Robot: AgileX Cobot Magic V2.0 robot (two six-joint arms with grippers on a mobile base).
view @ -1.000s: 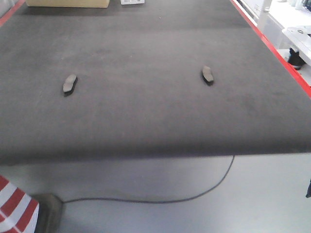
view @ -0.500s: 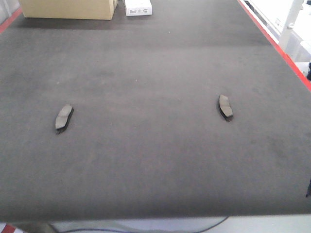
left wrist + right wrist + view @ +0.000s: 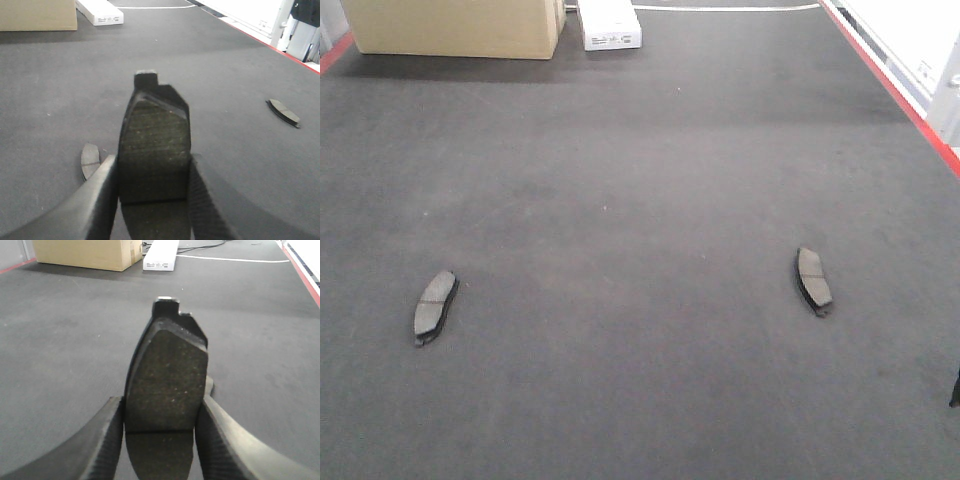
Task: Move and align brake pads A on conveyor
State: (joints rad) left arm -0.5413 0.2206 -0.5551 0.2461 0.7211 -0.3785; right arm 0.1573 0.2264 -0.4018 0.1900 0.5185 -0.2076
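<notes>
Two brake pads A lie flat on the dark conveyor (image 3: 640,150), one at the left (image 3: 435,305) and one at the right (image 3: 813,278), both lengthwise away from me. In the left wrist view my left gripper (image 3: 154,165) is shut on a third pad (image 3: 155,135), held above the belt, with the left lying pad (image 3: 90,160) just beside it and the right one (image 3: 283,112) far off. My right gripper (image 3: 161,410) is shut on another pad (image 3: 167,380); a lying pad's tip (image 3: 209,385) peeks out behind it.
A cardboard box (image 3: 455,25) and a white carton (image 3: 610,25) stand at the belt's far end. Red frame edges run along the right side (image 3: 900,95) and far left corner (image 3: 332,55). White equipment (image 3: 300,30) stands beyond the right edge.
The front view has advanced over the belt: its near edge, the floor and the cable have dropped out of sight, both lying pads sit lower and larger, and the boxes have come further into view.
</notes>
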